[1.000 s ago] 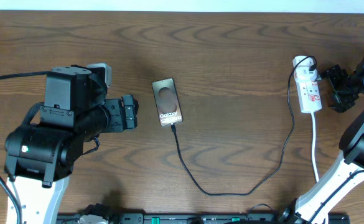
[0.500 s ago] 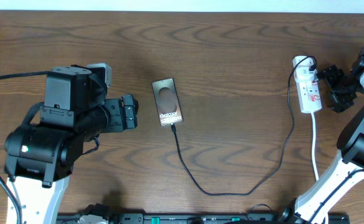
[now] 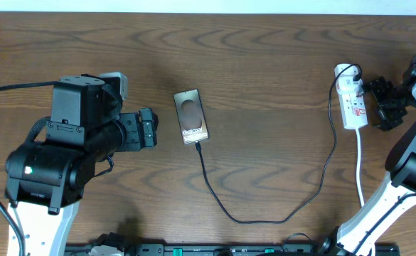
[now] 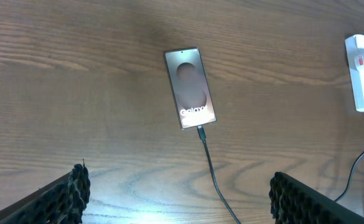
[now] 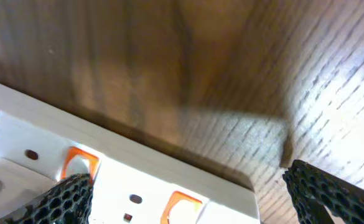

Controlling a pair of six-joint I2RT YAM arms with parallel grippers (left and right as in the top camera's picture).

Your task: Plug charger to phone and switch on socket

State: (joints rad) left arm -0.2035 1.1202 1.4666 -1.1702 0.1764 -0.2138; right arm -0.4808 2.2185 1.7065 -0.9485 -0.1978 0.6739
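Phone (image 3: 191, 117) lies mid-worktop, twd back edge. Charger (image 3: 257, 222) runs from its front end twd front edge, curves right, then back to socket (image 3: 351, 101) nr right edge.

Evenly, softly lit from above, sharp overhead. Pale glare on the table (image 4: 138, 205) below the phone (image 4: 190, 88). Blurred, bright close-up of the socket (image 5: 126, 174), soft shadow alongside.
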